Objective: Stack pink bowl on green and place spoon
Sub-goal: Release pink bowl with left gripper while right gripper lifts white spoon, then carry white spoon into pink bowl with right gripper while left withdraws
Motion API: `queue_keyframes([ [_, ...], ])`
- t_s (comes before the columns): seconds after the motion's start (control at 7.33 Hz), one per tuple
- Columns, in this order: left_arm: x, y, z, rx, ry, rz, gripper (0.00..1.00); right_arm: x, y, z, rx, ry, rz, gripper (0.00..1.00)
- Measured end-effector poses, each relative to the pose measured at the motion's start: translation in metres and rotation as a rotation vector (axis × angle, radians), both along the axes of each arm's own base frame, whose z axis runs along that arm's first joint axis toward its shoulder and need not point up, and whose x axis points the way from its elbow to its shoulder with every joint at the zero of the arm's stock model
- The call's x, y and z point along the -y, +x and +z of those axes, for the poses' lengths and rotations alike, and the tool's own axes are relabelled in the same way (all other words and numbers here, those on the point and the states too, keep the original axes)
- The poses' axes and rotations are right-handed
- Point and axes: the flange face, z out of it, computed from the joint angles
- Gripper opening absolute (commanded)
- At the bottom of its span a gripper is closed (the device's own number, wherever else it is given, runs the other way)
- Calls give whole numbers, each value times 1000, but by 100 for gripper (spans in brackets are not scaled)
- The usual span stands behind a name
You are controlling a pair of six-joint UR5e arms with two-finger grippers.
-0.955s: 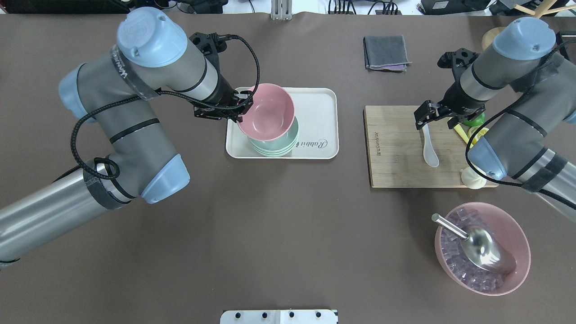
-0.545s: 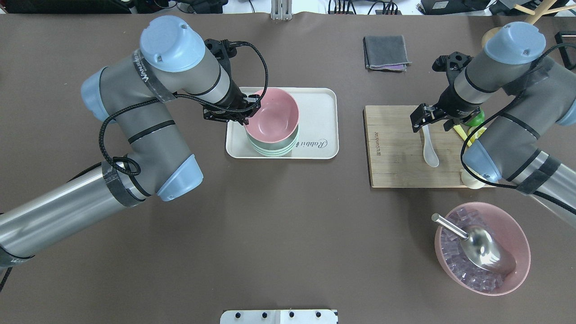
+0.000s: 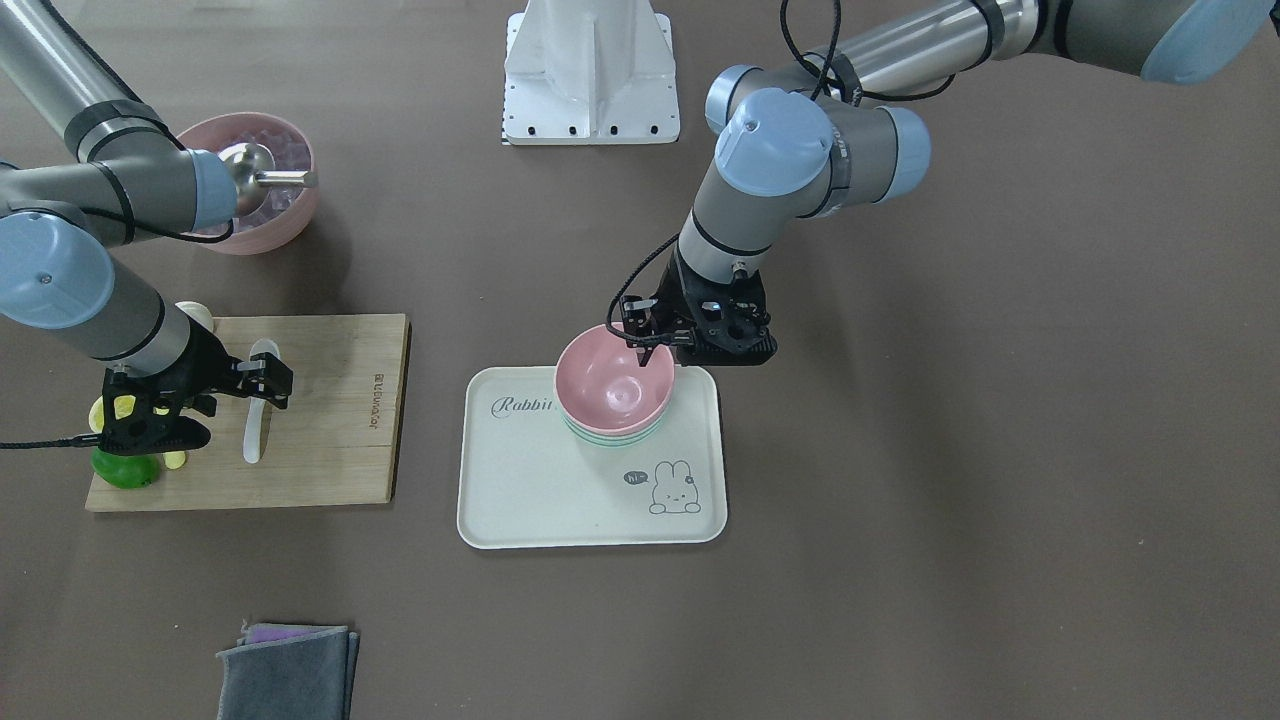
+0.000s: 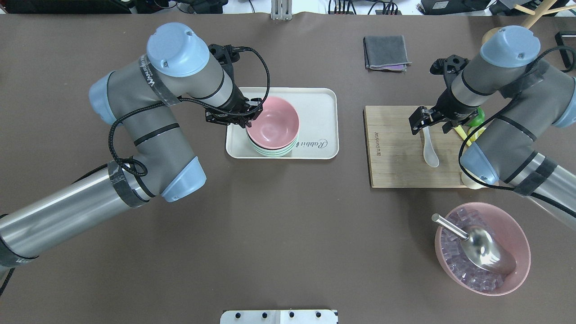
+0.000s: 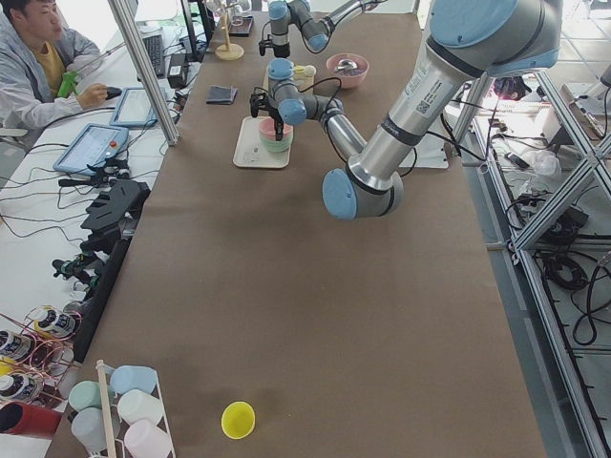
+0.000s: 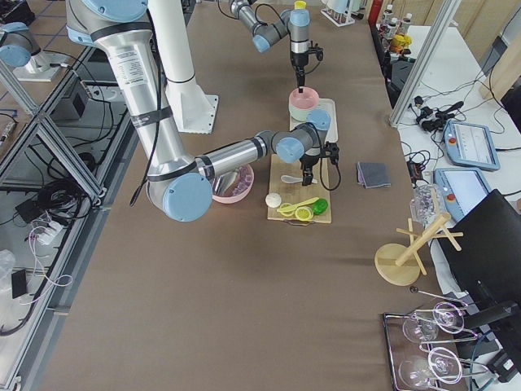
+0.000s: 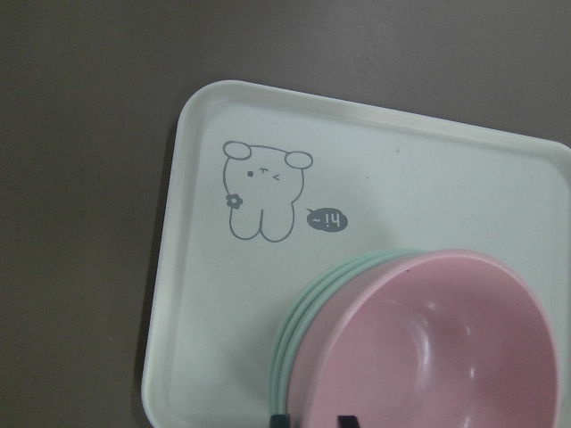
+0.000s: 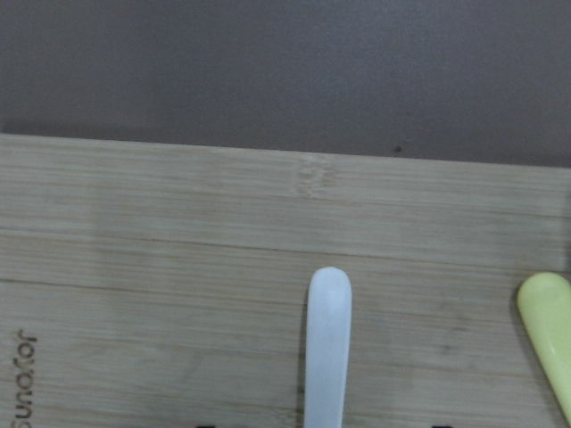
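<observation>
Black left claw [image 4: 250, 121] lets go of the rim of the smooth, empty pink bowl [image 4: 273, 123], about half open. That bowl sits in three green bowls [image 4: 274, 153], mostly hidden, on a white tray [image 4: 319, 103], left on the worktop [image 4: 288, 216]. The right claw [image 4: 429, 127] is spread wide over one white spoon [image 4: 430, 155], flat on the wooden board [image 4: 391, 148], right.

Wooden board [image 4: 396, 148] as ref. On it, robot-side right corner: white ball [image 6: 273, 199]; far right corner: lime [image 3: 122, 470] w/ lemon slices [image 6: 301, 213] beside. Beyond far edge, apart: folded grey cloth [image 4: 386, 52]. Robot side of board: ice bowl [image 4: 519, 234], metal scoop [image 4: 483, 252] in it. Left of board: cream tray [image 4: 320, 108], rabbit print.
</observation>
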Motion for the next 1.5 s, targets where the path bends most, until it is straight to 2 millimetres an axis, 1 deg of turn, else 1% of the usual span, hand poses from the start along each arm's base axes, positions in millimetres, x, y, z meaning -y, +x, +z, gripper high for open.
queue_keyframes([
  [0.14,-1,2,2,4,-2,5,97,-1,-3,3,-5,-3,-5,0],
  [0.41,-1,5,9,14,-15,9,97,-3,-5,9,-11,-6,-16,0],
  [0.55,-2,5,10,16,-20,11,97,-4,-6,8,-9,-5,-20,0],
  [0.68,-2,5,10,18,-24,12,98,-4,-6,1,1,0,-20,0],
  [0.82,-3,3,11,17,-29,15,97,-3,-7,-22,24,5,-17,0],
  [0.95,-8,-6,11,5,-30,24,98,4,-10,-61,55,-6,-1,0],
  [1.09,-20,-28,13,-17,-20,33,98,12,-22,-114,87,-39,41,0],
  [1.23,-35,-55,21,-33,7,41,98,15,-41,-169,125,-84,94,0],
  [1.36,-48,-82,38,-30,58,59,98,16,-66,-220,161,-135,147,0],
  [1.5,-55,-107,60,-10,108,82,98,19,-94,-265,183,-177,196,0],
])
